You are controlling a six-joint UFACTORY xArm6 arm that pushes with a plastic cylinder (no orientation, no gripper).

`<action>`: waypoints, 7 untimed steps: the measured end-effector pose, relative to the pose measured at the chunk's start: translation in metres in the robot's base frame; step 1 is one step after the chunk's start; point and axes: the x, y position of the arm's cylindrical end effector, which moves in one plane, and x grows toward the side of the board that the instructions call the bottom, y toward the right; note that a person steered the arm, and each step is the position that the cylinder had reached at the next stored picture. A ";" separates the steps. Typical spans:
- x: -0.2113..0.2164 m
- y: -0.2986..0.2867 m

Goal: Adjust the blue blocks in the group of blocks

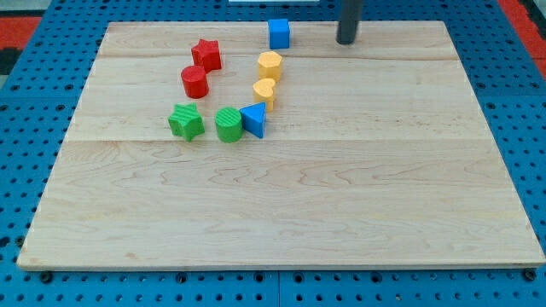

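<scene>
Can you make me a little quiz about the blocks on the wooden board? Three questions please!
1. True or false: my tip is touching the blue cube.
2. Which block touches the blue triangle? A) the red star B) the green cylinder C) the green star
3. Fill in: the red cylinder sits just below the red ____.

Key:
1. False. The tip stands apart, to the view's right of the cube, near the board's top edge.
2. B.
3. star.
</scene>
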 end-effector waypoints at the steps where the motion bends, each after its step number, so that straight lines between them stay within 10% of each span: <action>1: -0.017 -0.048; 7: 0.026 -0.146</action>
